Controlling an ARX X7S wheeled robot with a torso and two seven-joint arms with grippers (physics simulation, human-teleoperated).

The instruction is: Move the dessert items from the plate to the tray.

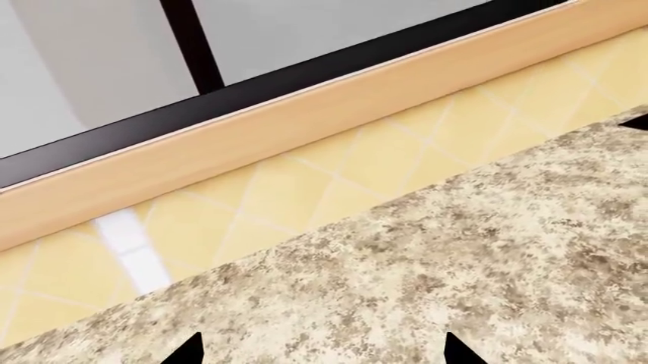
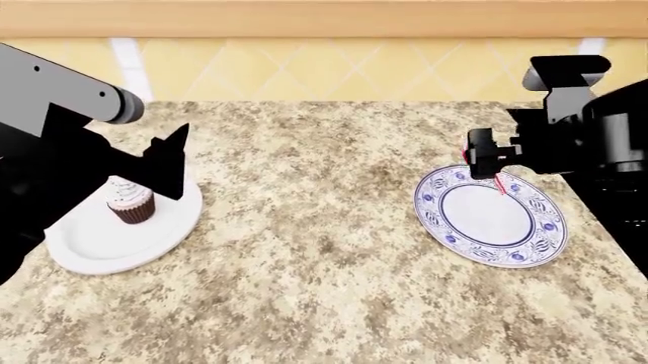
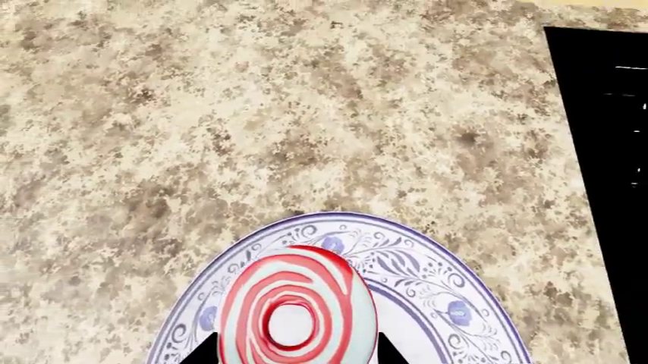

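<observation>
Bare countertop [image 2: 324, 227] lies open between the cupcake dish [image 2: 91, 250] and patterned plate [image 2: 526, 250].

My head camera looks down from high up at the whole tabletop [image 2: 324, 258]. My left wrist camera sits low, facing the yellow wall [image 1: 335, 163]. My right wrist camera looks down close over the plate [image 3: 426, 280], which my head sees too.

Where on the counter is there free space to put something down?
The widest bare stretch of counter lies between the white plate with the cupcake and the blue-patterned plate, reaching the front edge. It is crowded at both plates: the left gripper hangs by the cupcake, the right gripper holds the lollipop.
</observation>
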